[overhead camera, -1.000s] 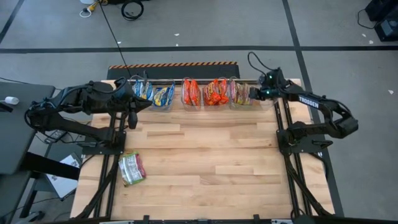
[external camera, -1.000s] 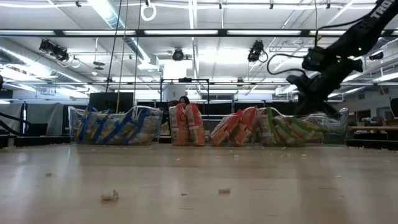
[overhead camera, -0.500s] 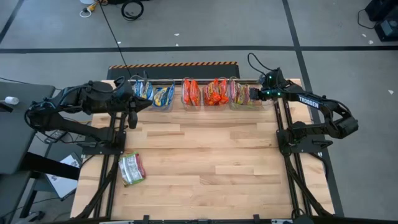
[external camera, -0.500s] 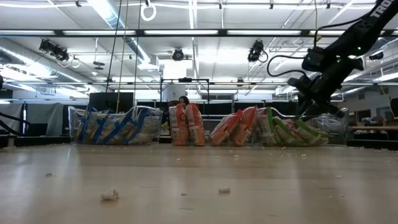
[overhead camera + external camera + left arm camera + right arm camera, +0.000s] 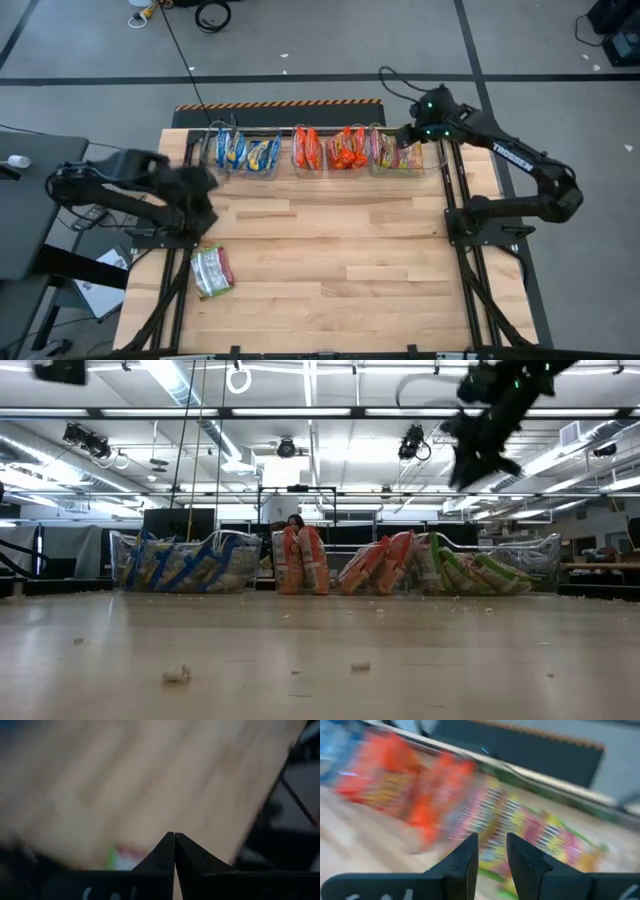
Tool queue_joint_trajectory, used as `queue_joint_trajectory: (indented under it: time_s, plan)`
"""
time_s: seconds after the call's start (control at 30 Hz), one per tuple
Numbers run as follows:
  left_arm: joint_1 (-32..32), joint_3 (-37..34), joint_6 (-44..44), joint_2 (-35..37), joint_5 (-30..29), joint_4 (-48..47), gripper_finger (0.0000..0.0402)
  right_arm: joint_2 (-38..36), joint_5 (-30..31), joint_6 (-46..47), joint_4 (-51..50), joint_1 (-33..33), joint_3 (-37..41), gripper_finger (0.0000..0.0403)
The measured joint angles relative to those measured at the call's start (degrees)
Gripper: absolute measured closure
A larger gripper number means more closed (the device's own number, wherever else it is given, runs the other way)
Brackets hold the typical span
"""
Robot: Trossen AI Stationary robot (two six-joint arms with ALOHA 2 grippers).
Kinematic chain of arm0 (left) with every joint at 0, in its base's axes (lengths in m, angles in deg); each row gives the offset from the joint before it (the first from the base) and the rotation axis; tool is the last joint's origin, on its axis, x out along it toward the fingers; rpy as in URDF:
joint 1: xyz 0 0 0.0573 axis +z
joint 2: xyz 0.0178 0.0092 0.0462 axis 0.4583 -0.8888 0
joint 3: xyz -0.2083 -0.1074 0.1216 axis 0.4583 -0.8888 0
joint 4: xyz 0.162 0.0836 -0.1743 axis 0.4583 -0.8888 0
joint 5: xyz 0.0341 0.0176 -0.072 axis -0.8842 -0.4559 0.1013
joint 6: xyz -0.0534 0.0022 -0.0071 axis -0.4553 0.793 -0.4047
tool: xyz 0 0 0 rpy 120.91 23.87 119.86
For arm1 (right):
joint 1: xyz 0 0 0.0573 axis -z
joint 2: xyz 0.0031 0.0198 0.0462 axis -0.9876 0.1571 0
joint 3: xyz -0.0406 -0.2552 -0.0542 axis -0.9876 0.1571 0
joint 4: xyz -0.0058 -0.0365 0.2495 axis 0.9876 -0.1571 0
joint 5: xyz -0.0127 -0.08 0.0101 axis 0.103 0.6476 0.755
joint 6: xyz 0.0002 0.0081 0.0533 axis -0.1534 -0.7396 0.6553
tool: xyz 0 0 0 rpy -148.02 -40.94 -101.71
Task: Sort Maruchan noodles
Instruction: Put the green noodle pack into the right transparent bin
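Wooden table (image 5: 330,250), packets sorted in bins along its far edge.
Right gripper (image 5: 491,851), fingers apart and empty, hangs above the yellow-green packets (image 5: 400,155); blurred left gripper (image 5: 174,837), pinched shut, nears a stray packet (image 5: 211,270).

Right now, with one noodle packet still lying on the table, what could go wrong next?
1. The last noodle packet lies near the table's left edge; a sliding grasp by the left gripper, which is shut, might push it off.
2. The right gripper, open and empty, hangs just above the right-hand bin; swinging low, it could catch the bin's rim.
3. The green-pink packets in that bin lean over, so another one may not slide in cleanly.
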Motion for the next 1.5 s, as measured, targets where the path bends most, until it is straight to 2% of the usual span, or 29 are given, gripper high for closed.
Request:
queue_joint_trajectory:
  time_s: [0.1, 0.33, 0.5, 0.67, 0.9, 1.1, 1.2, 1.33, 1.43, 1.5]
  plan:
    - [-5.8, -6.8, -9.5, 0.0, 7.7, 0.4, 0.0386, -1.4, 5.1, 3.1, 0.0, -9.1, -4.1, 0.0295]
    - [-19.8, -22.7, -24.0, -2.1, 17.2, 11.3, 0.0390, -1.5, 16.4, 9.8, 0.2, -29.2, -10.5, 0.0295]
    - [-28.5, -24.3, -24.3, -11.9, 20.4, 13.8, 0.0396, -0.7, 20.4, 12.1, 0.6, -37.4, -10.9, 0.0295]
    - [-33.8, -24.3, -21.6, -23.5, 24.0, 9.5, 0.0396, -0.6, 20.5, 11.3, 1.3, -42.3, -10.9, 0.0297]
    - [-34.7, -24.3, -17.5, -36.0, 23.5, 10.6, 0.0398, -0.6, 19.4, 3.7, 2.5, -47.0, -10.9, 0.0300]
    - [-33.4, -24.3, -14.9, -41.7, 19.9, 13.2, 0.0397, -0.7, 16.2, 1.0, 2.5, -51.4, -10.9, 0.0300]
    - [-29.4, -23.4, -4.6, -42.3, 16.6, 16.1, 0.0396, -0.3, 15.7, -0.2, 2.5, -53.3, -10.9, 0.0300]
    - [-19.6, -16.3, 8.3, -42.3, 4.0, 18.9, 0.0395, 2.4, 16.5, -5.1, 2.6, -54.9, -10.9, 0.0300]
    - [-13.4, -7.1, 15.5, -42.2, -7.1, 21.5, 0.0395, 6.4, 17.8, -10.2, 2.6, -55.6, -10.9, 0.0300]
    - [-10.7, -1.3, 18.5, -42.2, -11.8, 24.9, 0.0395, 9.9, 18.5, -13.2, 2.9, -55.8, -10.9, 0.0300]
